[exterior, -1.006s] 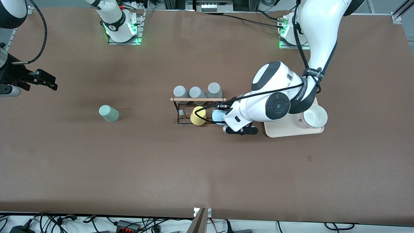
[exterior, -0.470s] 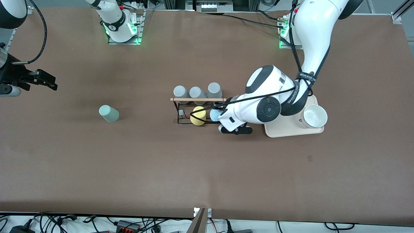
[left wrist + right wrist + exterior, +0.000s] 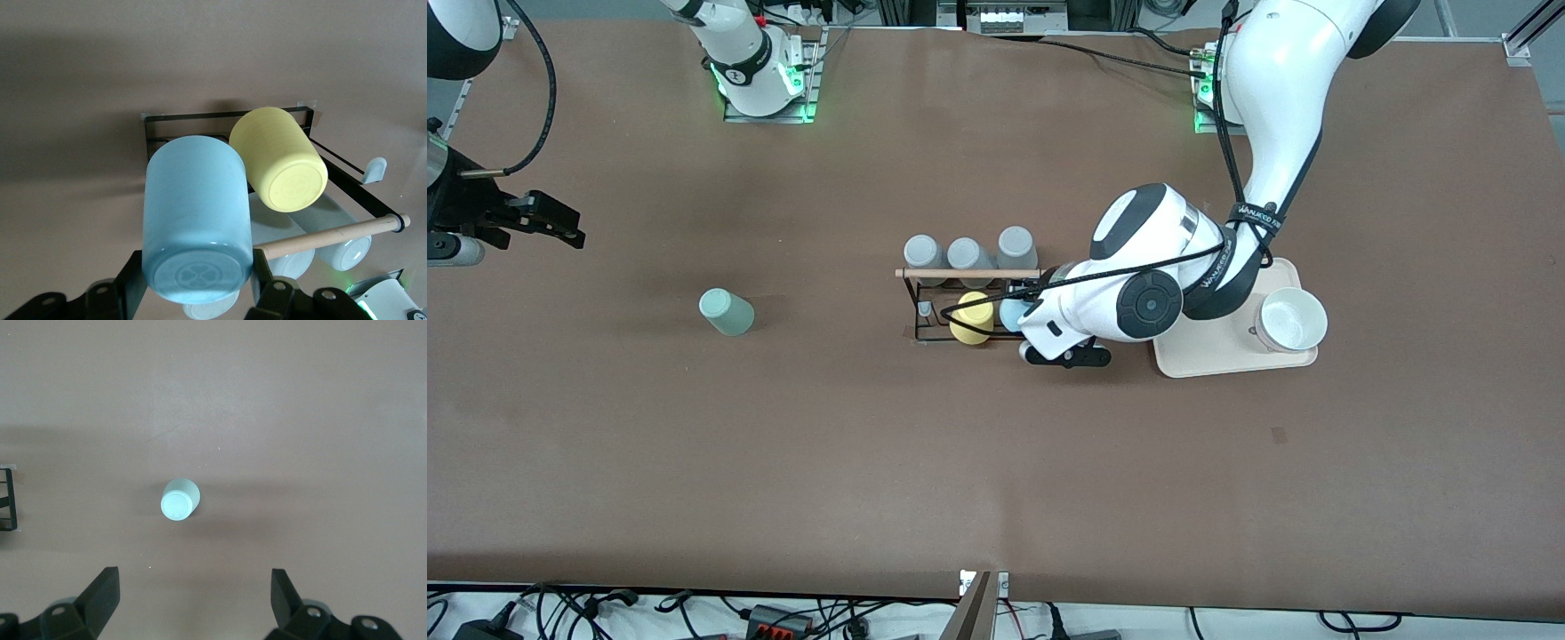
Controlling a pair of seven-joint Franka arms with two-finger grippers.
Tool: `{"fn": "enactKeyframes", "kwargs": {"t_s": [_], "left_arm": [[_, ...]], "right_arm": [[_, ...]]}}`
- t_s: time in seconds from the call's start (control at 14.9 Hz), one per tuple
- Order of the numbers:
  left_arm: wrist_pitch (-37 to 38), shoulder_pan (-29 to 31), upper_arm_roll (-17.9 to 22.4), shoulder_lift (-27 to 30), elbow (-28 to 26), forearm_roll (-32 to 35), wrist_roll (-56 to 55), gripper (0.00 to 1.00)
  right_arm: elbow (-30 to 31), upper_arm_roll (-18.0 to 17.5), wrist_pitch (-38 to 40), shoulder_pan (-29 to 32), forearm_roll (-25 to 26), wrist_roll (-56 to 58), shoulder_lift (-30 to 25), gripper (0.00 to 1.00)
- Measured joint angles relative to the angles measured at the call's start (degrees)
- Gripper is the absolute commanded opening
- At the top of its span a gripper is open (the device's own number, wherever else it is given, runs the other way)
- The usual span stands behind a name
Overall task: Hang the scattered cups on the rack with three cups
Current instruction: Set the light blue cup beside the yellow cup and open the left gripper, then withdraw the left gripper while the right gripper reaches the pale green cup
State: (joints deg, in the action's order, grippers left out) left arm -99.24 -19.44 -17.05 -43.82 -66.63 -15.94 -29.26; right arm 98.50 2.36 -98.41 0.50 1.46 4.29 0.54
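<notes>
Left gripper (image 3: 193,297) jaws flanking, possibly loosening on, light blue cup (image 3: 197,217), tilted mouth-down on rack (image 3: 960,307) beside yellow cup (image 3: 280,159); right gripper (image 3: 193,600) wide open, empty, waiting above mint cup (image 3: 179,499).

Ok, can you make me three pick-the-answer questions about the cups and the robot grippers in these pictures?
1. Where is the blue cup?
A. on the rack, beside the yellow cup
B. on the tray
C. on the bare table

2. How many grey cups stand in a row next to the rack?
A. one
B. three
C. five

3. What is the right gripper doing?
A. squeezing the green cup
B. open in the air above the green cup
C. holding a bowl

Answers: 1 A, the left wrist view shows it on the rack, between the left gripper's fingers. 2 B, the front view shows three. 3 B, its fingers stand apart over the cup.
</notes>
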Motion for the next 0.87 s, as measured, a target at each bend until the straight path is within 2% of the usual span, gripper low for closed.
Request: {"fn": "enactKeyframes", "kwargs": {"t_s": [0.2,0.4,0.54,0.67,0.87], "left_arm": [[-0.5,-0.1,0.0,0.0,0.9,5.3,2.5,1.00],[-0.5,1.0,0.1,1.4,2.9,6.7,2.9,1.00],[-0.3,4.2,0.1,3.3,3.4,6.8,3.2,1.00],[2.5,7.7,0.2,5.7,3.7,6.8,4.1,1.00],[9.1,9.6,0.4,9.8,3.8,7.0,4.2,1.00]], "right_arm": [[0.0,0.0,0.0,0.0,0.0,0.0,0.0,1.00],[0.0,0.0,0.0,0.0,0.0,0.0,0.1,1.00],[0.0,0.1,0.0,0.0,0.0,0.0,0.1,1.00],[0.0,0.1,0.0,0.0,0.0,0.0,0.1,1.00],[0.0,0.1,0.0,0.0,0.0,0.0,0.1,1.00]]}}
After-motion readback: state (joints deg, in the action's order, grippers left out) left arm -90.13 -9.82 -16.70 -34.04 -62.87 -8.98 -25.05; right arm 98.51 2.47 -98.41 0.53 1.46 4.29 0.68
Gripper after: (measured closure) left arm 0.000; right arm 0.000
